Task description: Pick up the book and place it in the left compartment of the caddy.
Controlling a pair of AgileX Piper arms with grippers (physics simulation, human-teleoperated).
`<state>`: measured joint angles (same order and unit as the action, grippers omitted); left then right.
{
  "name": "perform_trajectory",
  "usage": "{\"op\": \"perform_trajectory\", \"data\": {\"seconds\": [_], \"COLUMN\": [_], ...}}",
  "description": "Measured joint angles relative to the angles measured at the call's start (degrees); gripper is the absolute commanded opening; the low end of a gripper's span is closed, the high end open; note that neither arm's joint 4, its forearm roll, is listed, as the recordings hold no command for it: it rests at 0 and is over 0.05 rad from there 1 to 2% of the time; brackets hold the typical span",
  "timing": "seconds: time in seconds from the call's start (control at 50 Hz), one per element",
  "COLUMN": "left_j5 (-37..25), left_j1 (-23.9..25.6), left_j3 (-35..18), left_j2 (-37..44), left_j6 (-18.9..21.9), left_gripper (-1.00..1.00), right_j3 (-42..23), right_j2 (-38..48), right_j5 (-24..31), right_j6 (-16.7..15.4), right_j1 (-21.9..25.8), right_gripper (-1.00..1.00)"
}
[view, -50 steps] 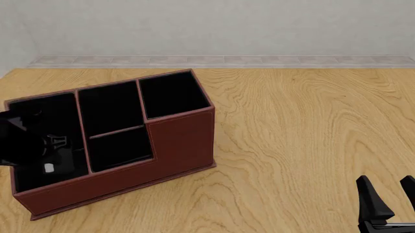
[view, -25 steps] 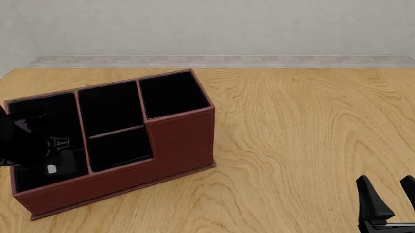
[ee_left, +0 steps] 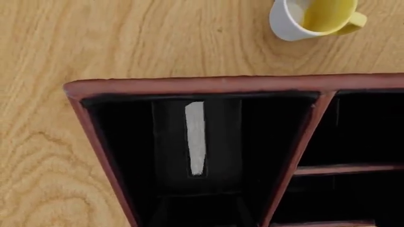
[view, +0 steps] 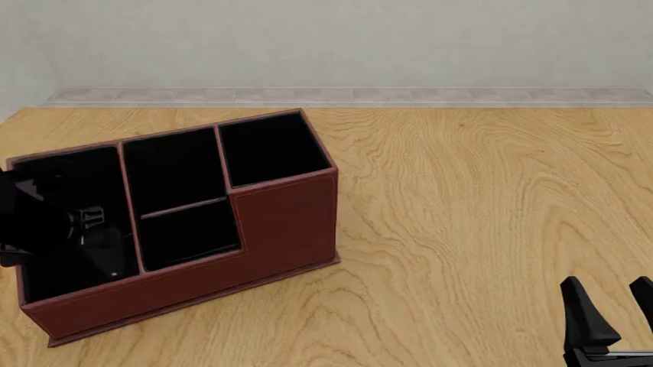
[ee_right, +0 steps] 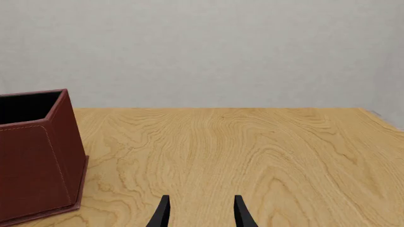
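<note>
The reddish-brown caddy (view: 183, 287) stands at the table's left, its rim filling the left wrist view (ee_left: 221, 85). The black book (ee_left: 196, 139) stands inside the left compartment (ee_left: 126, 142) with its white page edge showing. In the front view the book shows faintly in the dark of that compartment (view: 61, 176). My left gripper (view: 97, 245) hangs inside the compartment. Its dark fingers barely show against the black lining (ee_left: 197, 201), spread apart and clear of the book. My right gripper (view: 612, 313) is open and empty low at the front right (ee_right: 200, 213).
A white mug with a yellow inside (ee_left: 309, 19) stands on the table just outside the caddy's long side wall, seen only in the left wrist view. The caddy's tall end section (ee_right: 38, 161) shows in the right wrist view. A wall runs behind the table.
The white page edge seen at my left gripper's tip in the front view is gone from there. The left arm has shifted slightly over the compartment. The right arm has not moved.
</note>
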<state>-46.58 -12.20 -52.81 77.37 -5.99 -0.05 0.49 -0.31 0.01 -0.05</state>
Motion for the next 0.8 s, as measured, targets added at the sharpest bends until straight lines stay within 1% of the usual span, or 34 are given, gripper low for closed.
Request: {"op": "perform_trajectory", "data": {"seconds": [0.18,0.34,0.54,0.8], "left_j5": [-0.9,-3.3,-7.6,-15.0], "left_j1": [0.5,1.9,4.1,6.9], "left_j3": [-0.3,-0.9,-1.3,-1.3], "left_j2": [-1.2,-4.5,-11.1,-22.5], "left_j6": [-0.5,-1.9,-4.4,-7.4], "left_gripper": [1.0,1.0,1.0,1.0], "right_j3": [0.0,0.0,0.0,0.0], "right_j2": [0.0,0.0,0.0,0.0], "right_j5": [0.0,0.0,0.0,0.0], "right_j6": [0.0,0.0,0.0,0.0], "right_j1": [0.0,0.0,0.0,0.0], "right_gripper": [1.0,1.0,1.0,1.0]}}
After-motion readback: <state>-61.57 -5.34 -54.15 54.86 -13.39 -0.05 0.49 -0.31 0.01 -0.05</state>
